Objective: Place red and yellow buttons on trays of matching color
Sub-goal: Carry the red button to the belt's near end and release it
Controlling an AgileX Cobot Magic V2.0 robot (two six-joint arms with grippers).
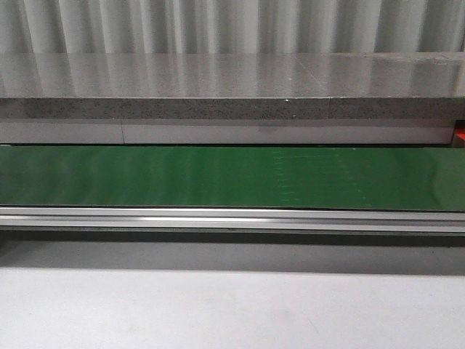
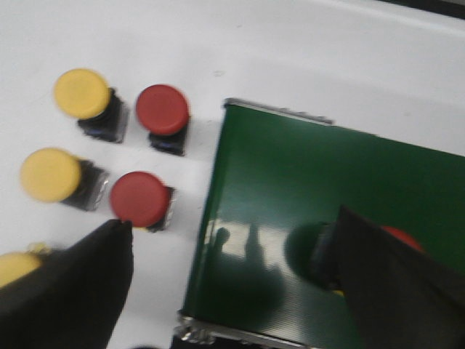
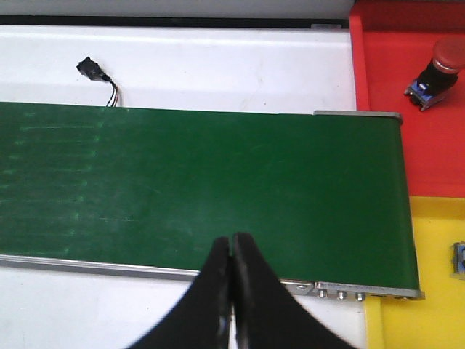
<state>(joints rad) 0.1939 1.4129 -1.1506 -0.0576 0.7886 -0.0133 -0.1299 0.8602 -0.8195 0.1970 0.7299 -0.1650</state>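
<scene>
In the left wrist view, two red buttons (image 2: 163, 109) (image 2: 139, 198) and yellow buttons (image 2: 82, 93) (image 2: 49, 174) stand on the white table beside the end of the green belt (image 2: 305, 167). A third yellow button (image 2: 14, 265) is partly hidden by a finger. My left gripper (image 2: 232, 218) is open, straddling the belt's edge. Another red button (image 2: 399, 236) sits on the belt, mostly hidden behind one finger (image 2: 392, 283). My right gripper (image 3: 232, 240) is shut and empty over the belt's near rail. The red tray (image 3: 385, 58) holds one red button (image 3: 436, 73); the yellow tray (image 3: 436, 240) adjoins it.
A small black connector with wires (image 3: 93, 70) lies on the white table beyond the belt. A grey-blue part (image 3: 459, 259) peeks in at the yellow tray's edge. The front view shows the long green belt (image 1: 218, 178), its metal rail (image 1: 218, 217) and a grey ledge behind, with no arms.
</scene>
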